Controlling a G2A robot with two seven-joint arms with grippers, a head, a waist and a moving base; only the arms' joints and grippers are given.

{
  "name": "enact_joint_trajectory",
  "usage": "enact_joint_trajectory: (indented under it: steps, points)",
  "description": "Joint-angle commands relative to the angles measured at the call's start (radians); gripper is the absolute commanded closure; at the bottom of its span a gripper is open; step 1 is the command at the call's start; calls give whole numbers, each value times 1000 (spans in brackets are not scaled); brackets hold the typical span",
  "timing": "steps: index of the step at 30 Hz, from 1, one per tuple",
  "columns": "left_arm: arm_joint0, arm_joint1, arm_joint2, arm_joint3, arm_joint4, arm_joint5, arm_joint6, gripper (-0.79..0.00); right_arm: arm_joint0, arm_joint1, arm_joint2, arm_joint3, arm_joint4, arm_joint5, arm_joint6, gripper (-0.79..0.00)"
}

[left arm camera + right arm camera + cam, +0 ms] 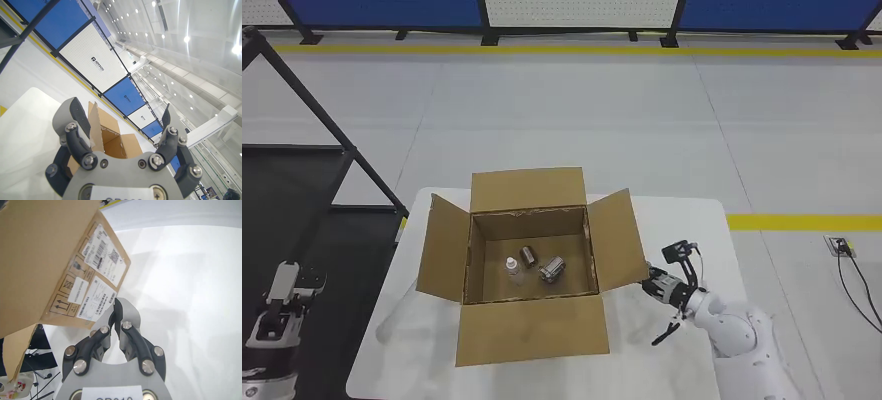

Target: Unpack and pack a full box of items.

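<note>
Cardboard box [529,190], all four flaps open, sits mid-frame in the top view on a white worktop [692,225]. On the box floor lie three items:
- a small white bottle [512,266]
- a dark cylinder [528,256] just beside it
- a silvery item [552,268] close to the right of both

Right tool [114,306]: in the top view it is lower right of centre, at the lower outer corner of the box's right-hand flap [617,235]. In its wrist view the pads are pressed together. The box's side wall, with its labels [103,251], reaches down to the fingertips. Cannot tell whether the card is nipped between them.

Left tool [121,106]: at the lower left of the top view, off the worktop's edge and well apart from the box. Fingers are spread wide with nothing between them. The box shows beyond them.
</note>
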Motion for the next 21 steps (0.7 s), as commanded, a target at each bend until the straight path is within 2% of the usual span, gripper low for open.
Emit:
enact_joint_trajectory:
  steps: [1,8,12,21]
  points:
    - [-1,-1,4,-6,6,4,5,-785,-16,2,-13,2,33,-40,-28,0]
    - [4,-7,15,-14,23,9,20,-785,-26,7,-77,23,86,-92,-82,0]
    - [5,-10,22,-19,30,12,29,-785,6,9,-121,53,77,-78,-79,0]
    - [2,-16,19,-12,37,36,54,-785,33,24,-184,66,89,-144,-50,0]
